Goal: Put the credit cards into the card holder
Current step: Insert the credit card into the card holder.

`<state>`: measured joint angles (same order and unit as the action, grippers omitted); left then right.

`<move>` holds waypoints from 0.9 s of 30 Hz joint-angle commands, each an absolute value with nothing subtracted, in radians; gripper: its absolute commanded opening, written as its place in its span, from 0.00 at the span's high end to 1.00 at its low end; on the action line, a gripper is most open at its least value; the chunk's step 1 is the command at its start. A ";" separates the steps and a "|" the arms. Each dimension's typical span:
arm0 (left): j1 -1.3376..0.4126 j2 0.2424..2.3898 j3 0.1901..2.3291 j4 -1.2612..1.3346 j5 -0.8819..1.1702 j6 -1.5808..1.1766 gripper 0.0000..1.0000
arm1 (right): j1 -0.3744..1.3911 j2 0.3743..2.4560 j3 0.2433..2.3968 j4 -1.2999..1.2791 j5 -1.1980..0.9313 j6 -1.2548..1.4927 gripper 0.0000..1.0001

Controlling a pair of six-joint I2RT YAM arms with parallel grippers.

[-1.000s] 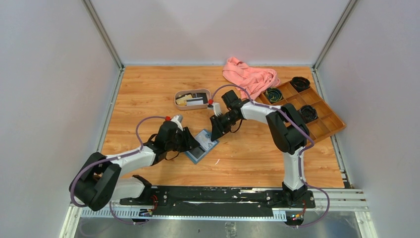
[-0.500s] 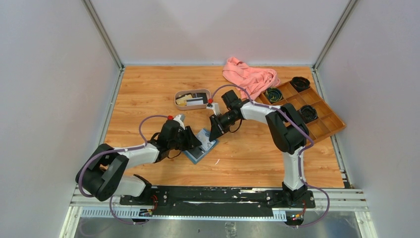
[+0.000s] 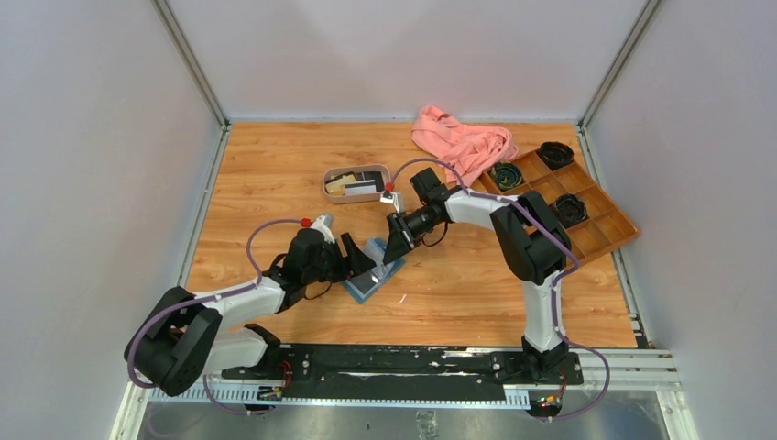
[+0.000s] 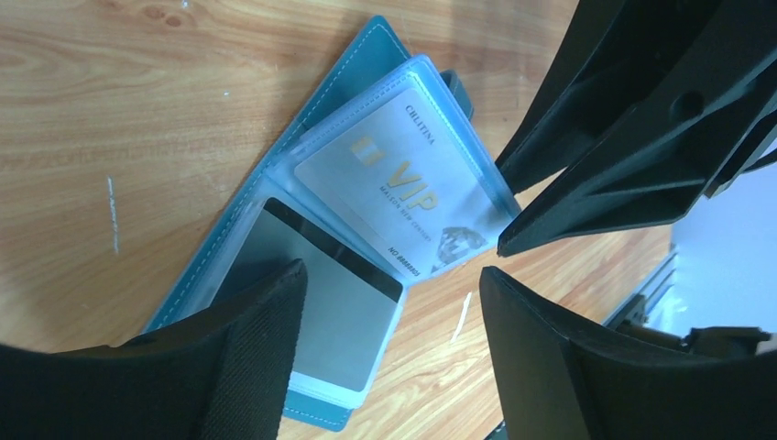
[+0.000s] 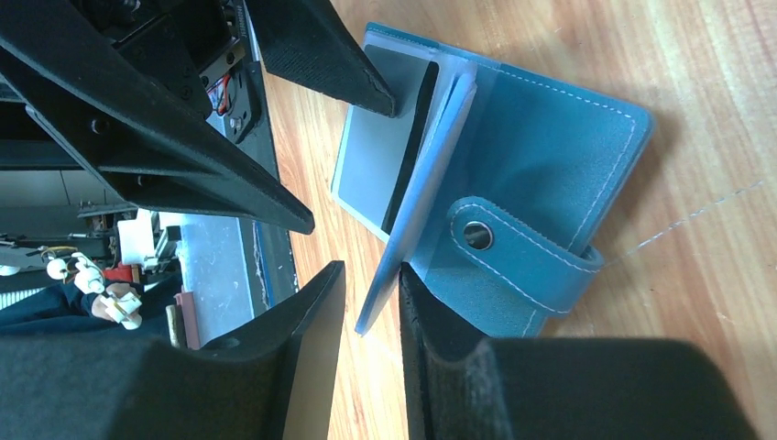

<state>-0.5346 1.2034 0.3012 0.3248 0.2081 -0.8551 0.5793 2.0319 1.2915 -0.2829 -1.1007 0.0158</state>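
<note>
With the left gripper (image 4: 394, 302) spread and holding nothing just above the open card holder (image 4: 275, 197), and the right gripper (image 5: 371, 302) open around a sleeve page ahead, slipping could snap that page over the seated credit cards (image 4: 403, 197).

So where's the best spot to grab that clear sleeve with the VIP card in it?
The sleeve's free corner, opposite the wallet's spine, coming from the right arm's side. That corner is tilted up off the page below, so one finger can slide under, while the opposite edge is bound into the wallet. The right pincer is open around it there.
</note>
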 commanded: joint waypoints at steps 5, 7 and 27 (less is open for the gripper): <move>-0.541 1.164 0.265 0.428 0.179 -0.988 0.20 | 0.603 2.041 1.270 -0.274 -1.183 0.005 0.67; -0.541 1.158 0.256 0.439 0.170 -1.014 0.19 | 0.609 2.046 1.272 -0.272 -1.199 0.005 0.66; -0.541 1.235 0.187 0.600 0.144 -1.104 0.21 | 0.619 2.094 1.254 -0.194 -1.249 0.116 0.85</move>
<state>-0.5346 1.2182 0.2005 0.5518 0.1707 -1.1000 0.6022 2.0720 1.2701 -0.2031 -1.2129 0.0963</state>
